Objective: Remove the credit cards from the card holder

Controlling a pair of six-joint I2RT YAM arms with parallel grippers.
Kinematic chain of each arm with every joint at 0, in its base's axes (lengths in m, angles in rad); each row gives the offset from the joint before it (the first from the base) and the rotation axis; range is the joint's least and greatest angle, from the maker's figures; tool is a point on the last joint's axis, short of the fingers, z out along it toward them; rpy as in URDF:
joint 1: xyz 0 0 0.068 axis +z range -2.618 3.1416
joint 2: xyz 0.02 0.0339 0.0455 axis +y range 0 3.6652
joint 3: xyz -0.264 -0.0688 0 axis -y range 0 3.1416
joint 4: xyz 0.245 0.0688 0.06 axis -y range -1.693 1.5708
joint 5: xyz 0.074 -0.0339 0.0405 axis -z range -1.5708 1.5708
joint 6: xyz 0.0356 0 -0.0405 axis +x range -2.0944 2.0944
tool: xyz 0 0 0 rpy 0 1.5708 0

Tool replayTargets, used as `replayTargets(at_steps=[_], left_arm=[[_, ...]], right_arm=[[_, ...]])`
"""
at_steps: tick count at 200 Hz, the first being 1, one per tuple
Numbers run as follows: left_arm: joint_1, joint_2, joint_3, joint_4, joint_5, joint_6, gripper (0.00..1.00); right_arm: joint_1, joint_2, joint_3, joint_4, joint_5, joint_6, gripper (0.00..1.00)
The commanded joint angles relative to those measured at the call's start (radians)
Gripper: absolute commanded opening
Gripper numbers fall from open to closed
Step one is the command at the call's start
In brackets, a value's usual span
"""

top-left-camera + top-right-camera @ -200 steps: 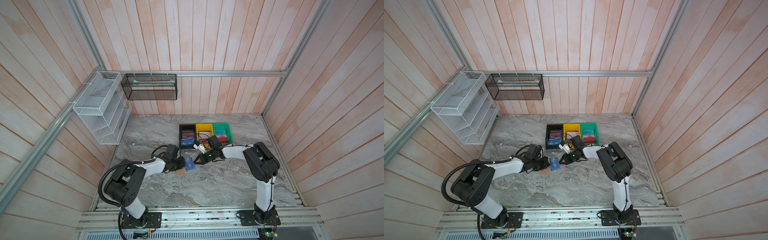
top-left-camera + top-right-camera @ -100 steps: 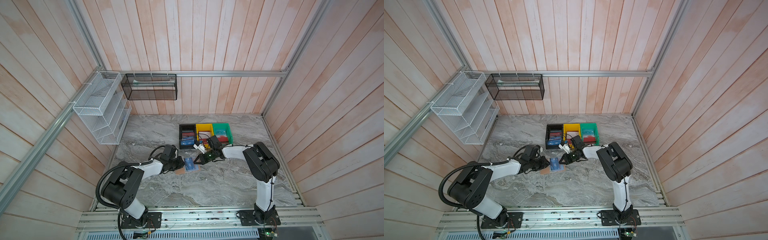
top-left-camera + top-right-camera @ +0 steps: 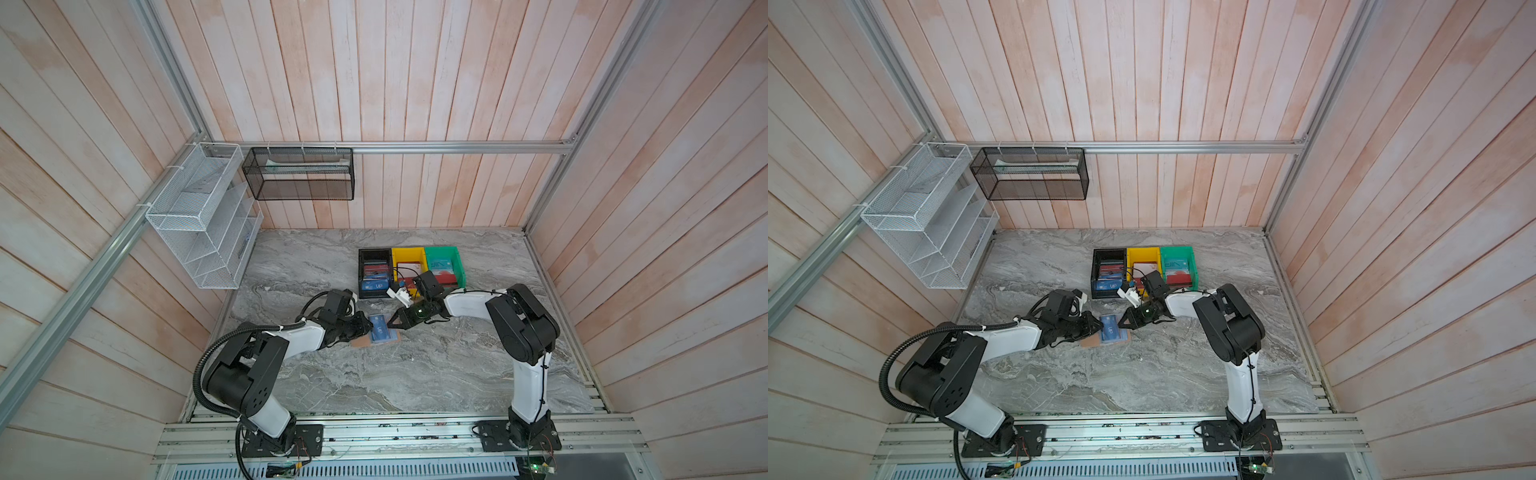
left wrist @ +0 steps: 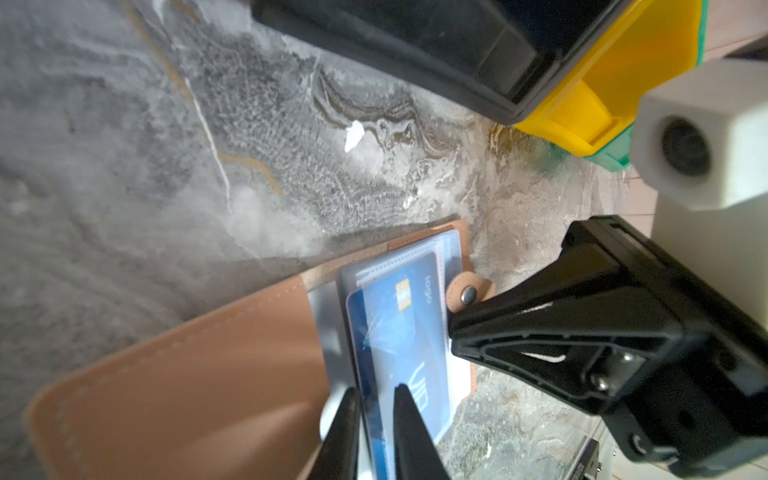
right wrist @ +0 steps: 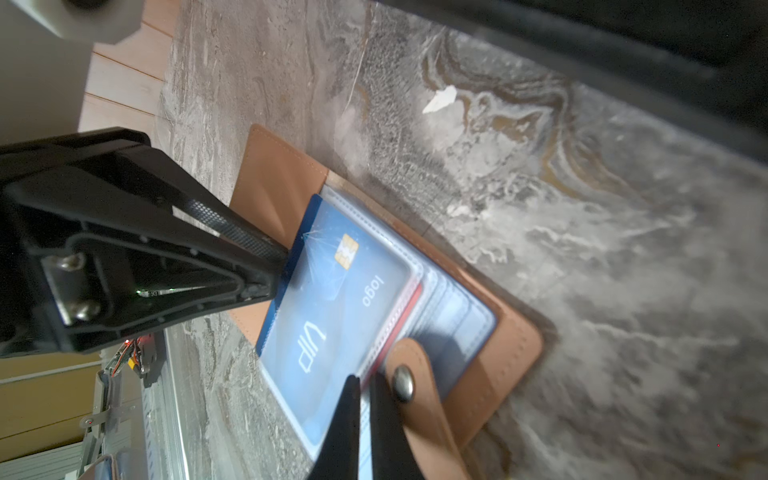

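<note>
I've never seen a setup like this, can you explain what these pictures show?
Two robot arms stand at a marble table. Two pictures look down from overhead, nearly alike; the other two come from a camera on each arm's wrist, close up. On the table lie an open tan card holder and, behind it, a black bin, a yellow bin and a green bin holding cards. The right hand pinches the card holder's clear sleeves; the left hand has its fingertips either side of the blue card, grip unclear.
</note>
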Motion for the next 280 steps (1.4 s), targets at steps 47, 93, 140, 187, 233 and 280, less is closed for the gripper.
replayTargets(at_steps=[47,93,140,187,233,280], left_arm=[[0.008,0.021,-0.027,0.024,0.005,-0.007,0.17],[0.01,0.033,-0.02,0.034,0.012,-0.007,0.14],[0.011,0.053,-0.015,0.053,0.021,-0.013,0.11],[0.011,0.044,-0.025,0.047,0.015,-0.011,0.07],[0.018,0.018,-0.045,0.031,0.002,-0.004,0.06],[0.027,0.005,-0.068,0.025,-0.008,-0.001,0.06]], right_arm=[[0.008,0.031,-0.031,-0.058,0.047,-0.012,0.12],[0.007,0.032,-0.035,-0.055,0.047,-0.011,0.11],[0.008,0.033,-0.039,-0.055,0.047,-0.011,0.12],[0.006,0.027,-0.043,-0.056,0.048,-0.01,0.12],[0.005,0.029,-0.047,-0.056,0.047,-0.007,0.12],[0.005,0.029,-0.05,-0.056,0.049,-0.007,0.12]])
